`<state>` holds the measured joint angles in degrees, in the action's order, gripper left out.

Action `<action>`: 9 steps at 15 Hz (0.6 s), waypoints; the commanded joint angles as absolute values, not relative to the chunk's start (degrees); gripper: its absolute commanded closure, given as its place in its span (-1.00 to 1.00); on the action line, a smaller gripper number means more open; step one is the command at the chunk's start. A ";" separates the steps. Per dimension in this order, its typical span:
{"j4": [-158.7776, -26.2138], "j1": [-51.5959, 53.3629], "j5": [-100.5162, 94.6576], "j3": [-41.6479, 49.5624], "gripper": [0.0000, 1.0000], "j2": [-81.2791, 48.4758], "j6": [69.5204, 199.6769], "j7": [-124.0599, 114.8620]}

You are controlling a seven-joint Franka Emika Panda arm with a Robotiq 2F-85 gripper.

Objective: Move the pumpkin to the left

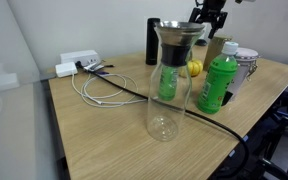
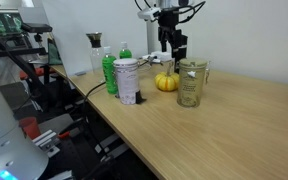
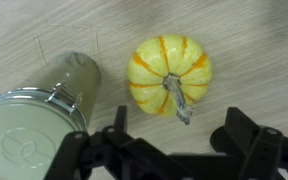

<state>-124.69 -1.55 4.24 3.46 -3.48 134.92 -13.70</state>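
Setting: lab or office, prob. a robotics bench. Evid.: light wood worktop (image 1: 104, 140); white power adapters (image 1: 79, 62) w/ loose white cables (image 1: 96, 92); black cable (image 1: 209, 125) trailing off edge; equip. frames w/ red parts (image 2: 29, 95) alongside; plain white wall (image 2: 254, 40).

The pumpkin (image 3: 170, 75) is sitting upright on the wooden table (image 3: 254, 40). It is looking small and round, a bit squashed, with bumpy ribs. Its skin is showing yellow, with orange stripes running down from the top. A short brown stem is sticking out of the middle and leaning to one side. In the wrist view it is lying just beside the shiny metal can (image 3: 44, 110), with a little gap between them. In an exterior view the pumpkin (image 2: 166, 82) is resting between that can (image 2: 126, 80) and another can. In an exterior view only a yellow bit of the pumpkin (image 1: 195, 68) is peeking out between the jug (image 1: 166, 80) and the green bottle (image 1: 216, 85).
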 commanded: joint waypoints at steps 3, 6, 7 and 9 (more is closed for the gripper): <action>-124.96 -2.36 4.24 3.65 -1.00 -0.02 130.24 -13.67; -125.62 -2.39 4.24 3.68 -1.00 0.66 129.74 -13.67; -125.74 -2.39 4.24 3.68 -1.00 0.64 129.74 -13.67; -125.79 -2.39 4.24 3.68 -1.00 0.64 129.74 -13.67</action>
